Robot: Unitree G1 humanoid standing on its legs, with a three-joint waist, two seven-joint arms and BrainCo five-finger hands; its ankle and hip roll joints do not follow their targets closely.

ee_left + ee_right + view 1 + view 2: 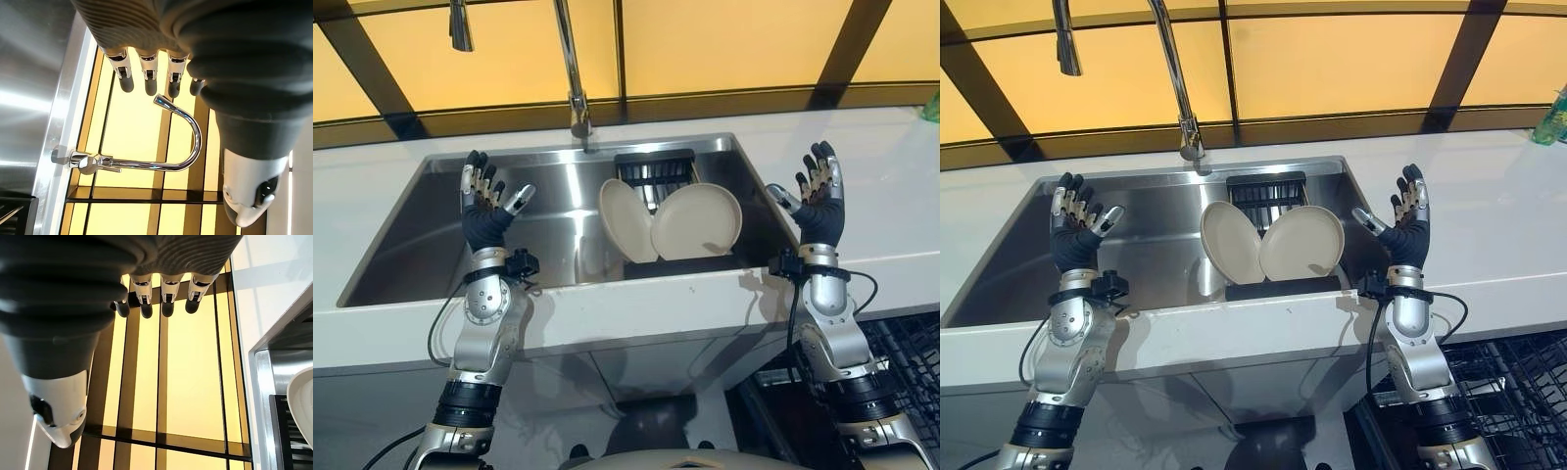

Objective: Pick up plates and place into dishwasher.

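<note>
Two cream plates stand on edge in a black rack (1278,287) inside the steel sink (1018,255). The left plate (625,219) leans against the rounder right plate (697,222). My left hand (484,211) is raised over the sink's left half, fingers straight and spread, holding nothing. My right hand (819,201) is raised above the counter just right of the sink, also open and empty. Both hands are well apart from the plates. In the right wrist view a plate's edge (301,401) shows past the straight fingers (167,301).
A chrome tap (573,88) rises behind the sink, also seen as the tap (146,161) in the left wrist view. White counter (891,196) surrounds the sink. A dark dishwasher rack (1518,377) shows below the counter at the lower right. A green bottle (1552,119) stands far right.
</note>
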